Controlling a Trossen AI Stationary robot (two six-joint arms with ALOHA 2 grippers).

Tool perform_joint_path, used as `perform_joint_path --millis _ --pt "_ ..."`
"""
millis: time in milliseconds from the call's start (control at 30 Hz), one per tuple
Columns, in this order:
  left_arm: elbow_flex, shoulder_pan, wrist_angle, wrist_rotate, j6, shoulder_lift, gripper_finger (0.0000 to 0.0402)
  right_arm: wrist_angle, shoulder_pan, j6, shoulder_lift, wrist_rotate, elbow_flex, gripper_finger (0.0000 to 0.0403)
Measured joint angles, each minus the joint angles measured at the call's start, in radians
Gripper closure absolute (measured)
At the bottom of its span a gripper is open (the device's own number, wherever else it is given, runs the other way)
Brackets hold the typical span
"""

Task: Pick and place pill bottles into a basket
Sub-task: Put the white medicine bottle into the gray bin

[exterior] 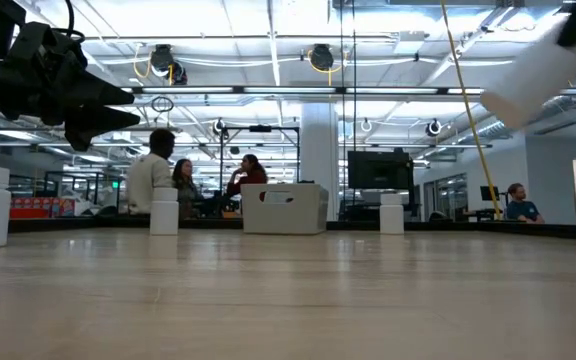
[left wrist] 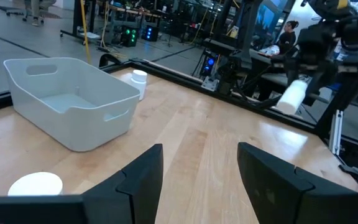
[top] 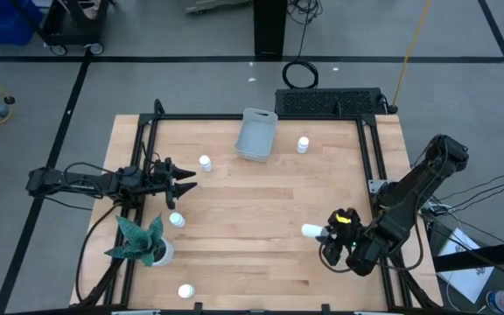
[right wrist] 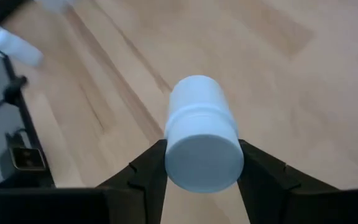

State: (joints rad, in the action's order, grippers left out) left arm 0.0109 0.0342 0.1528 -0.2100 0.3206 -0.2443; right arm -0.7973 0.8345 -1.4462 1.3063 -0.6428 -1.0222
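A pale grey-blue basket (top: 256, 136) (left wrist: 73, 102) stands at the table's far middle. White pill bottles stand upright on the wood: one (top: 205, 163) left of the basket, one (top: 303, 144) right of it, one (top: 177, 220) by the plant and one (top: 185, 291) at the near edge. My right gripper (top: 326, 236) (right wrist: 202, 155), above the table's near right, is shut on another pill bottle (top: 311, 231) (right wrist: 201, 134). Over the table's left side my left gripper (top: 182, 178) (left wrist: 199, 171) waits open, pointing level toward the right. My right gripper pinches the pill bottle at its cap end (right wrist: 204, 155) between its two fingers (right wrist: 151, 165). The bottle lies along the fingers, its cap toward the wrist and its base sticking out past the fingertips. It is lifted clear of the table, tilted (exterior: 538, 75).
A green plant in a white pot (top: 143, 245) stands at the table's near left. A black ridged box (top: 329, 102) lies beyond the far edge. Black frame rails (top: 367, 149) run along the table's sides. Bare wood (top: 252, 219) spans the middle. People sit in the room behind (exterior: 163, 170).
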Motion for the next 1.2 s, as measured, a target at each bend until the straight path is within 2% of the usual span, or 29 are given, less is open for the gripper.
perform_joint_path --millis 267,467,667,867,1000,1200 --pt "0.0 0.0 0.0 0.0 0.001 0.0 0.019 0.174 -0.04 0.318 -0.046 -0.243 0.0 0.0244" --pt "0.0 0.0 0.0 0.0 0.002 0.0 0.019 0.361 -0.069 0.643 -0.063 -0.349 -0.001 0.0252" --pt "0.0 0.0 0.0 -0.001 0.002 0.0 0.019 0.577 -0.099 0.988 -0.063 -0.477 -0.001 0.0242" --pt "0.0 0.0 0.001 -0.001 0.002 0.0 0.019 0.731 -0.146 1.229 -0.063 -0.487 -0.001 0.0252" --pt "0.0 0.0 0.001 -0.001 0.002 0.0 0.019 0.775 -0.19 1.298 -0.063 -0.476 -0.001 0.0245" --pt "0.0 0.0 0.001 -0.001 0.007 0.0 0.019 0.779 -0.29 1.331 -0.062 -0.323 -0.001 0.0252"
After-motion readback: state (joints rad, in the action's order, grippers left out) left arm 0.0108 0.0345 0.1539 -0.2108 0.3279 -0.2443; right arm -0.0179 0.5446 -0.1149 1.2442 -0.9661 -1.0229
